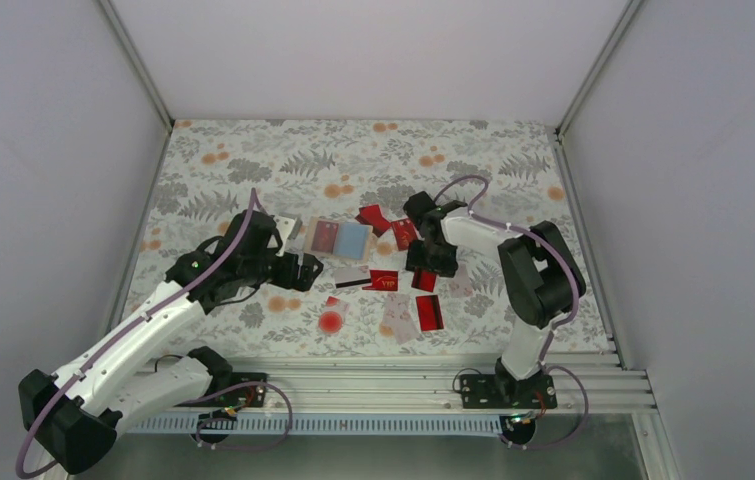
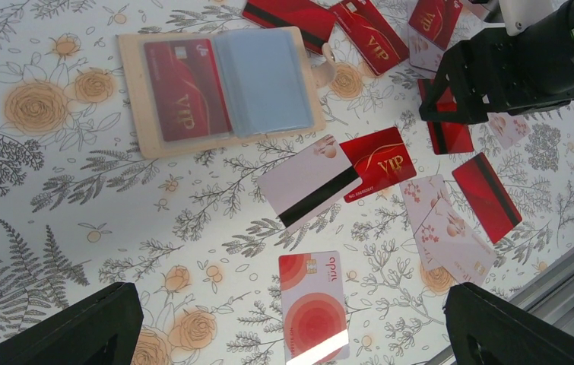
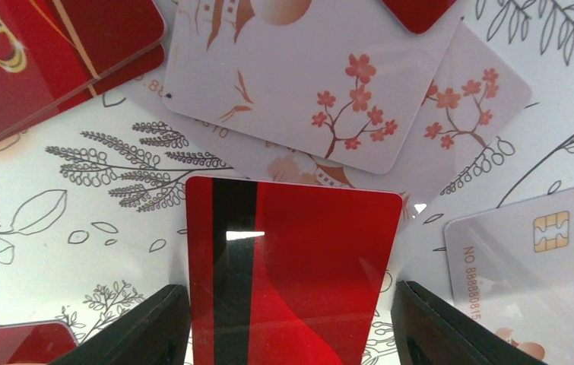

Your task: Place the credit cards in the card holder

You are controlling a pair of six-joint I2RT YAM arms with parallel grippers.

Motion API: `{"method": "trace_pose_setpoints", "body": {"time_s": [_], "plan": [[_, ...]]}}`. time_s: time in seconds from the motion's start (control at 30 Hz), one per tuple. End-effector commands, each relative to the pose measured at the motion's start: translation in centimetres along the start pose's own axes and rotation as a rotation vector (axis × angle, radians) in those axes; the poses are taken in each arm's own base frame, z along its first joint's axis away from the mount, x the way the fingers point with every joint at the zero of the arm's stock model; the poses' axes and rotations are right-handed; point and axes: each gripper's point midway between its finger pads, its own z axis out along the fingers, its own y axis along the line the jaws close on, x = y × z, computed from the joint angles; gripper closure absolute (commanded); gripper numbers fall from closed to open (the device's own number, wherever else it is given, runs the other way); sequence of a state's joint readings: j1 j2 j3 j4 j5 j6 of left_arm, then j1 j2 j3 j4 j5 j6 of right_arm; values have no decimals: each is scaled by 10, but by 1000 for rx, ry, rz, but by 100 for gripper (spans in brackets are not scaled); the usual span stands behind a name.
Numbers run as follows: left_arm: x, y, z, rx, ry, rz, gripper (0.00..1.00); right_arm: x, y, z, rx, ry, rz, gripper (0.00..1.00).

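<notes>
Straddling a red striped card [image 3: 299,228], the right gripper [image 3: 291,293] — pinching or not, I cannot tell; left gripper [image 2: 291,312] gapes wide, card holder [image 2: 135,99] at eleven o'clock.

1. Card holder [image 2: 135,91]: tan, folding, lying open and flat left of the middle of the table [image 1: 253,150]. Light blue lining faces up, with one red VIP card [image 2: 186,90] in its left pocket.
2. Credit cards [image 1: 393,275]: loose and flat, scattered right of the holder toward the near edge. Mostly glossy red.
3. White card [image 2: 310,182]: black stripe, tilted, overlapping another red VIP card.
4. Pale blossom cards [image 2: 451,232]: overlapping each other.
5. Red-circled card [image 2: 312,304]: toward the near edge.
</notes>
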State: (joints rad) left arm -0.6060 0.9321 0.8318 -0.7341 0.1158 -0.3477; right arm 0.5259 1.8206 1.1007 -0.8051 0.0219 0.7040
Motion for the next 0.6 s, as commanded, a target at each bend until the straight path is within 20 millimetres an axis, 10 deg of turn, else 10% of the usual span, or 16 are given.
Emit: {"method": "trace_pose_setpoints", "body": {"time_s": [0.0,0.57], "plan": [[-2,0,0,0,-11,16,0,31,-29,50,112,138,8,35],[1,-3,6,15,14,26,0,22,2,42,-25,134,-19,50]]}}
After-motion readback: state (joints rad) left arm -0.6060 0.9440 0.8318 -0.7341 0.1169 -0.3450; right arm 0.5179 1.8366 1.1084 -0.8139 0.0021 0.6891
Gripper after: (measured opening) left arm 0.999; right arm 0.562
